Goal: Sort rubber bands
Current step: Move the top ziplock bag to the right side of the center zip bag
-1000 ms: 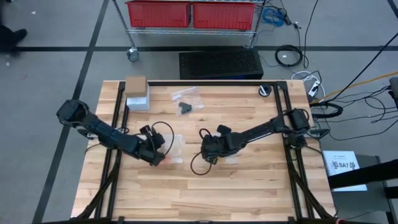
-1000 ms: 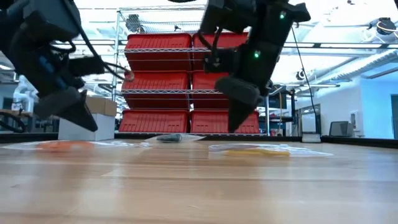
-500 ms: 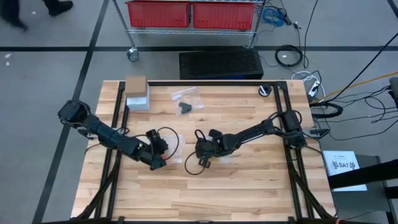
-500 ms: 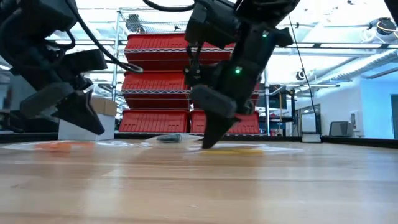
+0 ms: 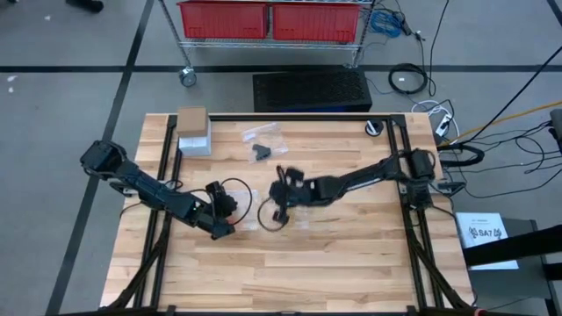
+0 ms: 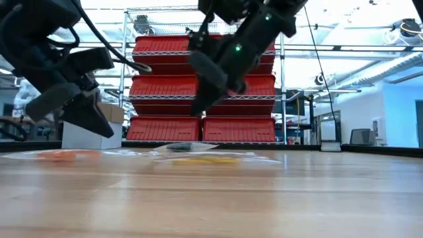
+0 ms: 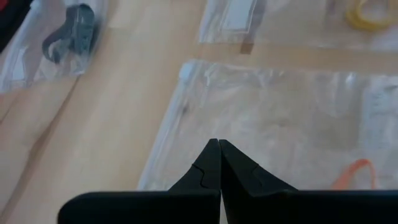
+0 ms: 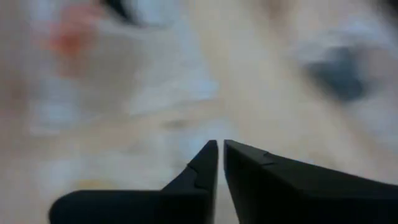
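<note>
Rubber bands lie in flat clear bags on the table: an orange band (image 7: 354, 171) in the bag (image 7: 280, 118) under my left gripper, and yellow bands (image 6: 205, 159) in a bag mid-table. My left gripper (image 7: 219, 143) is shut and hangs just above the orange-band bag, left of centre (image 5: 225, 232). My right gripper (image 6: 196, 111) hangs well above the table over the yellow-band bag, its fingertips (image 8: 221, 144) a narrow slit apart with nothing between them.
A clear bag with black pieces (image 5: 263, 146) lies toward the far edge. A white and cardboard box (image 5: 193, 132) stands at the far left and a black coil (image 5: 376, 128) at the far right. Black frame rails (image 5: 167, 175) run along both sides.
My right gripper has swung toward the table's left, dipped its tips onto the yellow-band bag, then risen clear. The yellow-band bag has slid along the table toward the left.
</note>
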Controlling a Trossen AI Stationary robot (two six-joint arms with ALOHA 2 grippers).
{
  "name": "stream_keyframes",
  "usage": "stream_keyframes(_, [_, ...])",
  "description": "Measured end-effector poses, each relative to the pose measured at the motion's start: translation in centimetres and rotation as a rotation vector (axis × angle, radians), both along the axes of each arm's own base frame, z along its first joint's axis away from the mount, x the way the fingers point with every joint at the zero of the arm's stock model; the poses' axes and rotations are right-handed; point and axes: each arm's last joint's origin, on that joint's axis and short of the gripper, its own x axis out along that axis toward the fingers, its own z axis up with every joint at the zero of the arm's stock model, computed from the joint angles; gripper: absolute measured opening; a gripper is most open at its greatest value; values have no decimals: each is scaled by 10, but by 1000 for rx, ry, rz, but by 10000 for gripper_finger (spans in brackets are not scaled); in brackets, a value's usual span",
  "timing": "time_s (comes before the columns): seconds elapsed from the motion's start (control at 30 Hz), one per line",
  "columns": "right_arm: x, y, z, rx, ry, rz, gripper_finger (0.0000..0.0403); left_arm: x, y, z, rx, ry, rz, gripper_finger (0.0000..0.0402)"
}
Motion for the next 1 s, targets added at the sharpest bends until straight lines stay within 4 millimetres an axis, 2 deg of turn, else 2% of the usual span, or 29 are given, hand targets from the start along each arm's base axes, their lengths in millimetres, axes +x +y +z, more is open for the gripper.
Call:
stream_keyframes(0.13, [-8, -39, 3, -126, 129, 15, 63, -3, -3, 11, -5, -49, -29, 0])
stream_keyframes(0.3, [-14, -95, -9, -52, 192, -22, 129, -7, -3, 22, -4, -104, -30, 0])
stream_keyframes(0.43, [-17, -124, -10, -75, 193, -38, 181, -8, -2, 23, 10, -106, -35, 0])
stream_keyframes(0.53, [-18, -141, -14, -60, 182, -31, 205, -7, -2, 23, 13, -105, -37, 0])
stream_keyframes(0.7, [-16, -158, -32, -70, 198, 21, 208, -7, -2, 23, 18, -101, -41, 0])
stream_keyframes(1.0, [-17, -177, -47, -96, 216, 11, 153, -7, -1, 23, 40, -106, -30, 0])
